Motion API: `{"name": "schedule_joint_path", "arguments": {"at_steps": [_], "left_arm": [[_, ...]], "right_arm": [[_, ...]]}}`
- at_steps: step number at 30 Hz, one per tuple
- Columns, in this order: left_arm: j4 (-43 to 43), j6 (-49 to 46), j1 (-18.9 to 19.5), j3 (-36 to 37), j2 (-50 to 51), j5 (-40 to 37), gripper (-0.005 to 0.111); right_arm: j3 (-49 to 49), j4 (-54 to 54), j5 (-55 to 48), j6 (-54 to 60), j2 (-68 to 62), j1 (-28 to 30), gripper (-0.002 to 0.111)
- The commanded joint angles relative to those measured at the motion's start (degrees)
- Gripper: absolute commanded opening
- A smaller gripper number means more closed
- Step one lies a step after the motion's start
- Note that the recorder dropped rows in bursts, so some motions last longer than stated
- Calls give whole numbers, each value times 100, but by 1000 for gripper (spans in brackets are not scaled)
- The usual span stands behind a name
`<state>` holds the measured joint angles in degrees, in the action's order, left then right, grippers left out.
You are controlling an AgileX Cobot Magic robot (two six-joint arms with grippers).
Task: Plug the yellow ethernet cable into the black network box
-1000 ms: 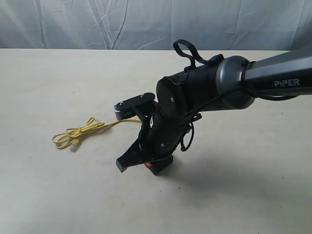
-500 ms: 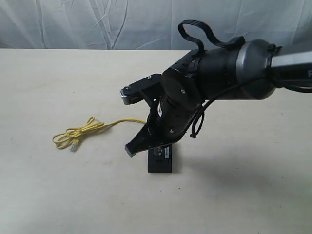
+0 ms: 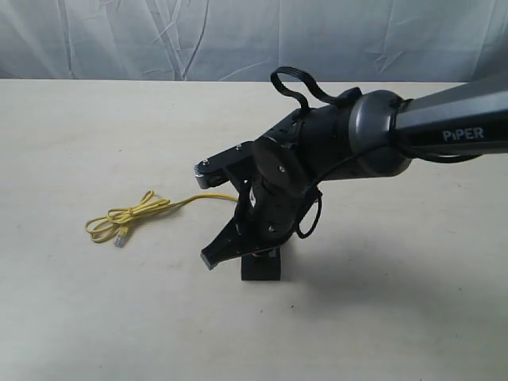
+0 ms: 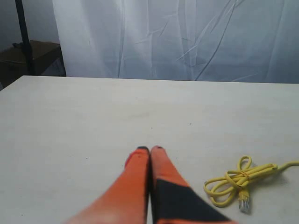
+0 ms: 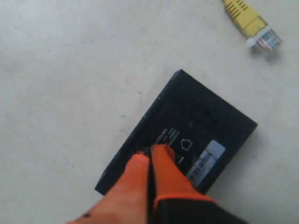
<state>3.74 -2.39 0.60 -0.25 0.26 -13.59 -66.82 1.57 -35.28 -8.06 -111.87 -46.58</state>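
black network box [image 5: 196, 112] | just beneath right end effector [image 5: 150, 150] | closed tight, holding nothing

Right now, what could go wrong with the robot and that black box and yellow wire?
1. The shut right gripper points at the flat black plastic network box, lying loose on the table; a push might slide it.
2. The clear plug of the thin yellow ethernet cable lies apart from the box, unheld; the left gripper is shut too, so grabbing needs opening first.
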Motion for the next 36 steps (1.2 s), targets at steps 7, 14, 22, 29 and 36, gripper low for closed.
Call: {"name": "schedule_joint_path", "arguments": {"at_steps": [7,14,22,29,36], "left_arm": [[1,5,35,25,-26,-17,0],[1,5,35,25,-26,-17,0],[1,5,35,25,-26,-17,0],[1,5,35,25,-26,-17,0],[1,5,35,25,-26,-17,0]], "right_arm": [[22,287,-167,-2,-95,323,-1],[22,137,-99,-2,197,323,-1],[33,-38,-91,199,844,481,-1],[681,-1345,101,1287,1273,1466,-1],[1785,-2476,611,2292,2126,2452,-1]]}}
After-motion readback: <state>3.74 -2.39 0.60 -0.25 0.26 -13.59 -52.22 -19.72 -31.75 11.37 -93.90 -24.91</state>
